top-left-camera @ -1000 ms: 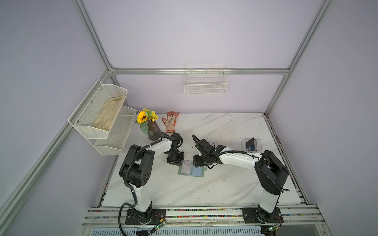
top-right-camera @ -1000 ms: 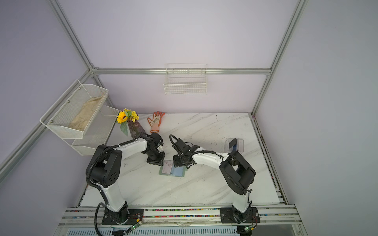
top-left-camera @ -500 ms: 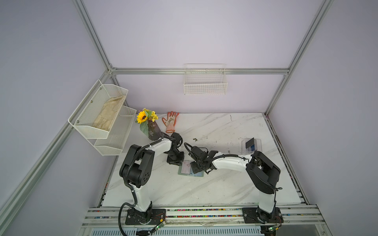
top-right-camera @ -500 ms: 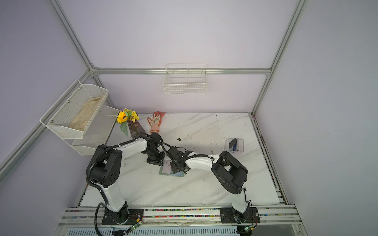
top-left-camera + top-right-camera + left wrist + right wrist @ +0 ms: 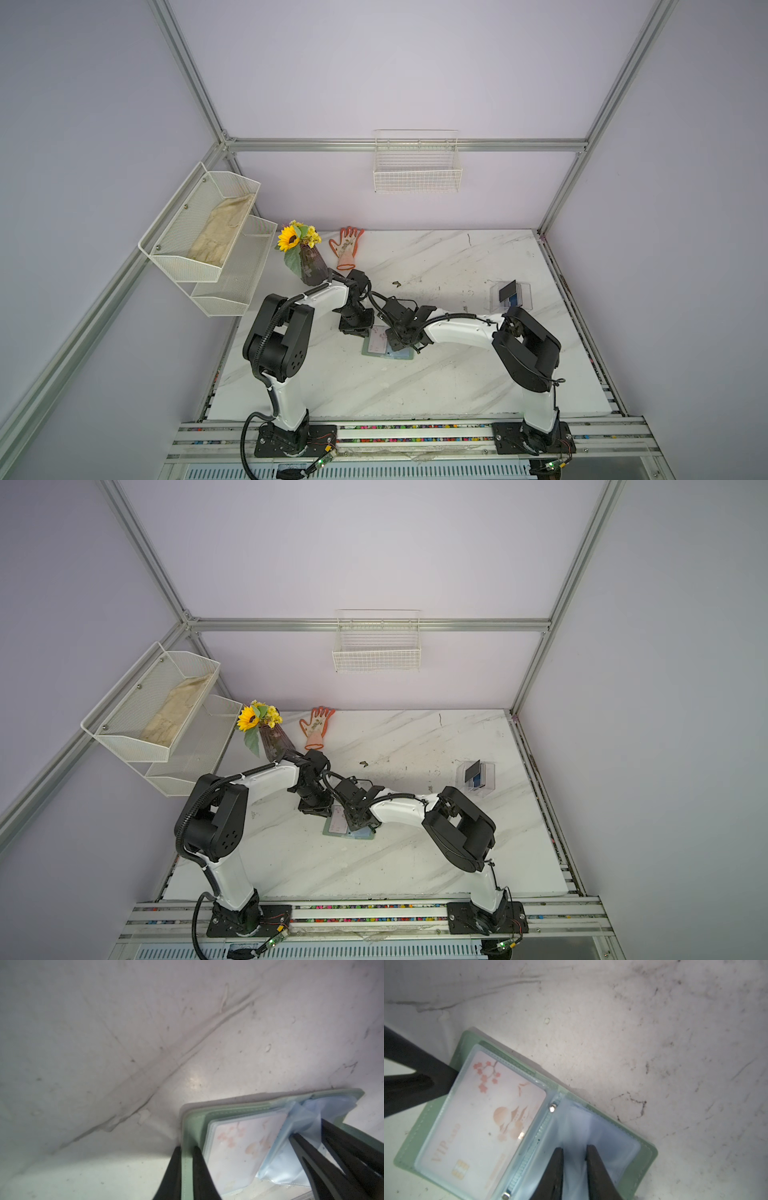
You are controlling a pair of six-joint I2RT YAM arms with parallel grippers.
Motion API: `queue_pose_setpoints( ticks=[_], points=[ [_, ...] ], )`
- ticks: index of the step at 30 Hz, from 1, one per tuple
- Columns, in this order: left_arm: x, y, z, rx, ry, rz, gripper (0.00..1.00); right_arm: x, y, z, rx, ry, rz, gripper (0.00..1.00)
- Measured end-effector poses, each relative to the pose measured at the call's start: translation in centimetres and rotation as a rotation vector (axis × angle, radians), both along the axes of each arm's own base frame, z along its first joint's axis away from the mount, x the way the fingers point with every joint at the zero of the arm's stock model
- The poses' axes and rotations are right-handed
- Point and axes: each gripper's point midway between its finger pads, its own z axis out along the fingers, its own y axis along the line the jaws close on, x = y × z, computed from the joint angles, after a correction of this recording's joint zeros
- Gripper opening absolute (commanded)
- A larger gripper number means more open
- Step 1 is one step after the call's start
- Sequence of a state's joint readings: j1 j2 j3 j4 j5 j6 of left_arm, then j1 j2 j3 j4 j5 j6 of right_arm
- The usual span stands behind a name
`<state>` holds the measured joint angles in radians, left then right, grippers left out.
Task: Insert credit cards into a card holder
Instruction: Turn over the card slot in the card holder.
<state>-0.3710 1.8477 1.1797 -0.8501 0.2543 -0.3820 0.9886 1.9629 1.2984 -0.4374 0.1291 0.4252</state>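
Card holder [image 5: 644,1157] open w/ pink card [image 5: 483,1118]

Viewed in both top views from high and far, steeply down onto the card holder [image 5: 376,353]; in both wrist views from close above it, sharing its pale pink card [image 5: 483,1118].

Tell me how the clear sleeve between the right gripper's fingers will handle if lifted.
Probably floppy: the clear sleeve puckers within the right gripper. Likely light thin film bound into the card holder, so lifting may tug it, though the left gripper clamps its cover. Its sheen suggests slipperiness.
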Motion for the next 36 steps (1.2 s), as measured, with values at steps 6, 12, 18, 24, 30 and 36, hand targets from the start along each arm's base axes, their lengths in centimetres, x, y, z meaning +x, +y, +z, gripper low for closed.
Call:
queue_pose_setpoints(
  ticks=[6, 12, 18, 24, 30, 36],
  points=[
    [0.0, 0.0, 0.0, -0.002, 0.003, 0.002, 0.13, -0.1, 0.2, 0.1, 0.008, 0.011, 0.003, 0.22],
    [0.0, 0.1, 0.0, -0.002, 0.004, 0.003, 0.13, -0.3, 0.8, 0.3, 0.027, 0.034, 0.015, 0.19],
    [0.0, 0.5, 0.2, 0.004, 0.004, 0.012, 0.14, -0.6, 1.7, 1.0, 0.054, 0.059, 0.028, 0.17],
    [-0.2, 1.3, 0.9, 0.006, -0.006, 0.031, 0.14, -0.8, 2.2, 1.3, 0.077, 0.076, 0.038, 0.15],
    [-0.1, 1.3, 1.3, 0.003, -0.016, 0.032, 0.14, -1.2, 3.0, 1.4, 0.112, 0.101, 0.053, 0.15],
    [-0.1, 1.3, 0.3, 0.008, 0.006, 0.033, 0.13, -1.6, 4.6, 1.8, 0.189, 0.133, 0.083, 0.15]
  ],
)
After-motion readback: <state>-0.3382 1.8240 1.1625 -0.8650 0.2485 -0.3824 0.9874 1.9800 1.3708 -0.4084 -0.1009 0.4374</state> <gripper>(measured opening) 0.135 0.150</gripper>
